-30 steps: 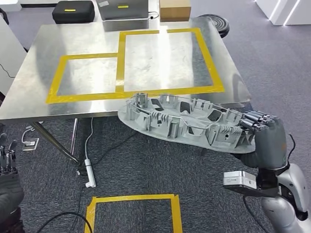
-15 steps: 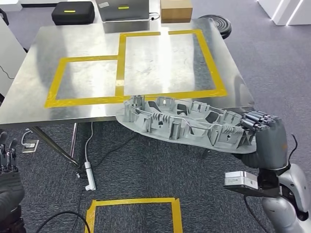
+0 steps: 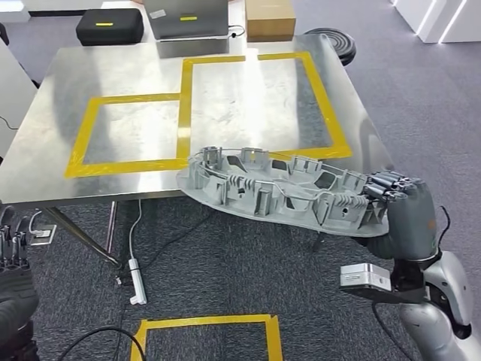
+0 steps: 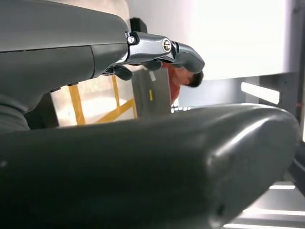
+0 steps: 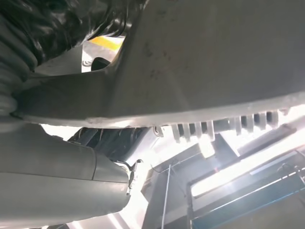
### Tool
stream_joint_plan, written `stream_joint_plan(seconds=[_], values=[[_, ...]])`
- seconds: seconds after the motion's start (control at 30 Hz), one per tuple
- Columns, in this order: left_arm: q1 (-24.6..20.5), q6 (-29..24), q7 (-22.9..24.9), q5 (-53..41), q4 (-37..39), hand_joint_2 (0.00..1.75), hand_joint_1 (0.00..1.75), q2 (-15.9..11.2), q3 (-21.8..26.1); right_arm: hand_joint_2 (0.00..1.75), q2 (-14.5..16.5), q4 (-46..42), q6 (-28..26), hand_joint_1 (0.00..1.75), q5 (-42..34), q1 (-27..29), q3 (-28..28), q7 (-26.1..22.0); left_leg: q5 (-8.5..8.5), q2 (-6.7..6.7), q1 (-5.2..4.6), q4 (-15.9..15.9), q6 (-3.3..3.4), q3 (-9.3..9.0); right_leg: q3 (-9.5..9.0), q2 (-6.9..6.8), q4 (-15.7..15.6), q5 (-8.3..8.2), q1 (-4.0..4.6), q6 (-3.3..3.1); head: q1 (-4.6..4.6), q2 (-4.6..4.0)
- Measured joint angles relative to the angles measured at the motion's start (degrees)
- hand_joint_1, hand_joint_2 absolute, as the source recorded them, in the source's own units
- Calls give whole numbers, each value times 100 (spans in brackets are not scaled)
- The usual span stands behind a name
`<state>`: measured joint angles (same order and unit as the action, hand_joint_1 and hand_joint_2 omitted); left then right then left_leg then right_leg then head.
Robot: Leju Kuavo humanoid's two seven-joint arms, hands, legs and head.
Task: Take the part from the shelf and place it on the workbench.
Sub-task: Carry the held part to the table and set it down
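Part (image 3: pixel 283 192), long, grey and ribbed, held level in the air at the desk's near edge, its far rim just overlapping that edge, most of its length hanging out over the carpeted floor (image 3: pixel 227 263). Gripped at one end by the right hand (image 3: pixel 400 214), fingers curled over the rim and thumb beneath; from the right wrist view, pale underside of the part (image 5: pixel 216 57) resting across that hand. Left hand (image 3: pixel 14 259) low beside the body, well apart from the desk, fingers loosely apart and empty. Steel desk (image 3: pixel 51 143) marked with yellow tape rectangles (image 3: pixel 184 105), bare inside. Beyond the far edge: black case (image 3: pixel 110 25), grey box (image 3: pixel 187 16), cardboard box (image 3: pixel 269 16). Judged from this: pick-up from the shelf done, carry nearly over. Still to do: bringing the part fully over the desk, presumably into a taped rectangle, lowering it flat, then letting go.
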<state>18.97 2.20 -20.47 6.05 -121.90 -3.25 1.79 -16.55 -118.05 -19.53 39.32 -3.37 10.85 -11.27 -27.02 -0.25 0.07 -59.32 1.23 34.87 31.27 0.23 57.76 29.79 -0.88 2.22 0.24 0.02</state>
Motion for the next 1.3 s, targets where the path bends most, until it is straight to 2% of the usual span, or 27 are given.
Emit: stream_joint_plan(seconds=[0.07,0.1,0.2,0.23,0.27,0.3,0.33,0.37,0.4,0.43,0.53,0.6,0.63,0.7,0.73,0.77,0.8,0.87,0.9,0.97,1.07,1.1,1.13,1.2,1.23,1.27,1.3], values=[[3,-1,1,0,-1,0,0,0,-1,175,-1,-1,0,175,5,-12,-1,6,-3,-2,21,54,60,-56,41,-11,82,81,-6,59,14,0],[1,-1,0,0,-1,0,0,0,-2,175,-2,-1,0,175,4,-19,-1,7,-6,-1,35,81,93,-92,143,-14,278,182,-8,78,27,0],[-3,1,-1,0,1,0,0,-1,-4,175,-1,1,0,175,-5,-24,1,7,-59,7,36,95,167,-149,797,-17,1376,557,-14,109,54,0],[-1,1,-1,0,2,0,0,-1,-7,175,-1,3,1,175,-5,-19,1,8,-84,6,32,95,174,-171,973,-17,1601,559,-14,116,56,0],[0,0,-1,0,2,0,0,-1,-10,175,-2,7,1,175,-2,-15,1,8,-112,3,31,94,172,-202,1039,-17,1605,442,-15,115,58,0],[2,0,-1,0,3,0,0,-1,-13,175,-2,11,2,175,1,-14,1,9,-146,-2,31,93,163,-247,992,-18,1388,221,-15,108,60,0],[2,-1,-1,0,3,0,0,-1,-15,175,-2,14,2,175,3,-15,1,9,-187,-7,31,93,147,-301,860,-22,1012,-49,-15,93,61,0],[2,-1,-1,0,3,0,0,-1,-17,175,-2,17,2,175,2,-21,1,8,-228,-10,21,90,123,-344,701,-26,655,-242,-8,74,60,0],[0,-1,0,0,3,0,0,-1,-17,175,-1,18,1,175,-2,-30,1,8,-263,-13,13,80,94,-369,551,-29,346,-342,1,47,58,0],[-1,-1,1,0,3,0,0,-1,-17,175,-1,20,1,175,-4,-36,1,9,-285,-14,6,74,62,-376,459,-29,176,-358,12,19,51,0],[-7,-2,4,1,2,0,0,2,-22,175,0,26,2,175,4,-33,2,10,-328,-8,6,79,-29,-385,377,-17,90,-274,15,-76,32,0],[-14,-3,3,2,2,0,0,-1,-26,175,0,27,2,175,9,-35,1,9,-463,-2,11,-143,-93,-309,308,-21,52,-246,-15,-141,4,0],[-14,-7,2,2,2,0,0,-4,-26,175,0,27,2,175,9,-40,1,9,-588,0,21,-432,-122,-164,272,-27,40,-226,-25,-170,-14,0],[-11,-15,2,2,4,0,0,-7,-27,175,0,29,2,175,7,-46,4,9,-843,1,39,-1203,-160,281,222,-30,39,-174,-23,-204,-37,0],[-7,-17,2,2,5,0,0,-7,-28,175,0,30,2,175,7,-39,7,10,-873,1,46,-1472,-169,467,191,-27,39,-146,-21,-206,-41,0],[-5,-17,2,2,7,0,0,-7,-28,175,0,30,2,175,7,-32,10,10,-786,1,48,-1548,-170,563,151,-24,39,-117,-20,-203,-42,0],[-5,-17,2,2,7,0,0,-7,-28,175,0,31,2,175,7,-25,13,10,-581,1,48,-1400,-161,554,100,-19,39,-83,-20,-194,-44,0],[-7,-17,2,2,8,0,0,-9,-28,175,0,31,2,175,7,-25,14,9,-85,1,40,-721,-116,320,4,-12,35,-9,-21,-166,-42,0],[-5,-17,2,2,9,0,0,-10,-28,175,0,31,2,175,6,-33,15,9,57,0,27,-397,-87,188,-37,-6,35,28,-14,-135,-43,0],[-10,-17,3,2,13,0,0,-13,-30,175,0,31,2,175,5,-41,15,9,50,1,-5,-91,-32,51,-53,-3,26,72,-5,-62,-46,0],[-7,-15,1,2,16,0,0,-14,-30,175,0,30,2,175,9,-44,9,10,2,-4,13,31,44,-13,-45,-20,33,134,-7,39,-48,0],[-8,-13,0,2,16,0,0,-13,-29,175,0,30,2,175,9,-49,7,10,-2,-4,29,63,74,-51,21,-23,162,209,-9,63,-35,0],[-10,-12,0,2,16,0,0,-13,-28,175,0,30,2,175,7,-51,5,9,-9,-3,43,88,104,-90,152,-24,399,317,-11,82,-22,0],[-14,-7,-1,2,16,0,0,-13,-27,175,0,31,2,175,2,-52,5,8,-50,2,39,95,140,-135,602,-23,1162,573,-14,107,0,0],[-12,-5,-1,2,16,0,0,-13,-28,175,0,31,2,175,1,-46,5,8,-75,2,37,95,147,-158,828,-24,1477,619,-14,114,2,0],[-10,-4,-1,2,17,0,0,-13,-28,175,0,32,2,175,3,-40,5,9,-107,0,35,94,148,-191,984,-24,1630,563,-15,117,2,0],[-8,-4,-1,2,17,0,0,-12,-29,175,0,33,2,175,5,-36,5,10,-142,-5,34,93,143,-235,1021,-24,1549,386,-15,114,3,0]])
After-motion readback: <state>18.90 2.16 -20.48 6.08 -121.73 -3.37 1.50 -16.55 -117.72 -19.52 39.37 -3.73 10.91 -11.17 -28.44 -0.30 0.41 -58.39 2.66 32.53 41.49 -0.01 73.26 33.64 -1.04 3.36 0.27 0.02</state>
